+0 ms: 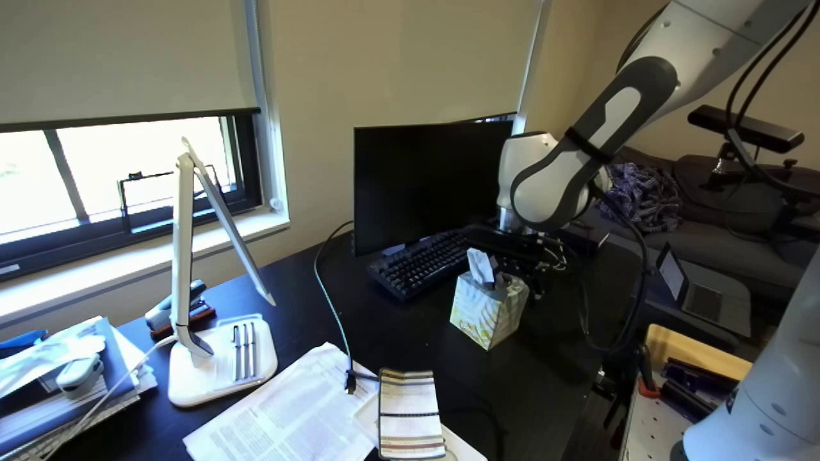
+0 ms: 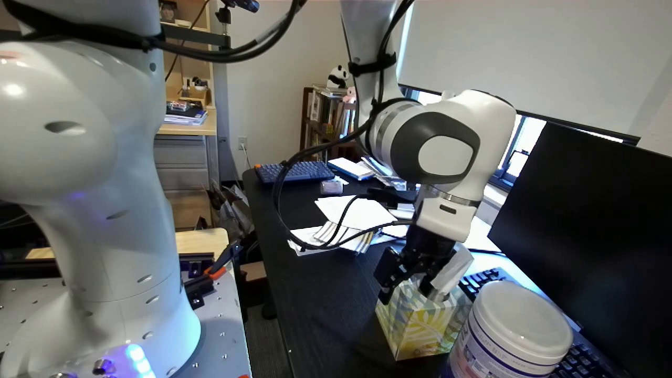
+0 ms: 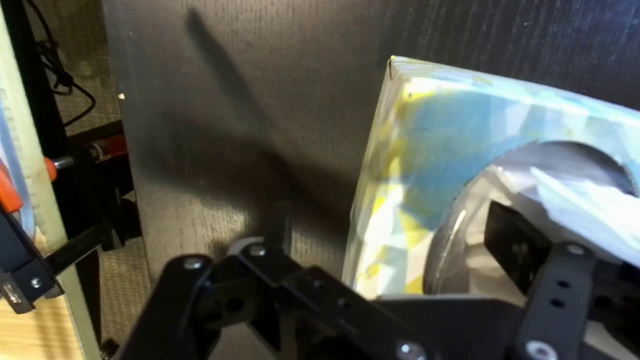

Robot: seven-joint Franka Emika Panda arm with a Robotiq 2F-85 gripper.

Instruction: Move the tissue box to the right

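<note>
The tissue box is a cream, yellow and pale blue patterned cube standing upright on the dark desk. It also shows in an exterior view and at the right of the wrist view. A white tissue sticks up from its round top opening. My gripper is open and points down at the box, straddling one side wall. One finger is over or inside the top opening, near the tissue. The other finger is outside the wall with a visible gap. How deep the fingers reach is unclear.
A white bottle stands close beside the box. A keyboard and black monitor are behind. Papers, a striped cloth and a white lamp lie or stand elsewhere on the desk. The desk edge shows at left.
</note>
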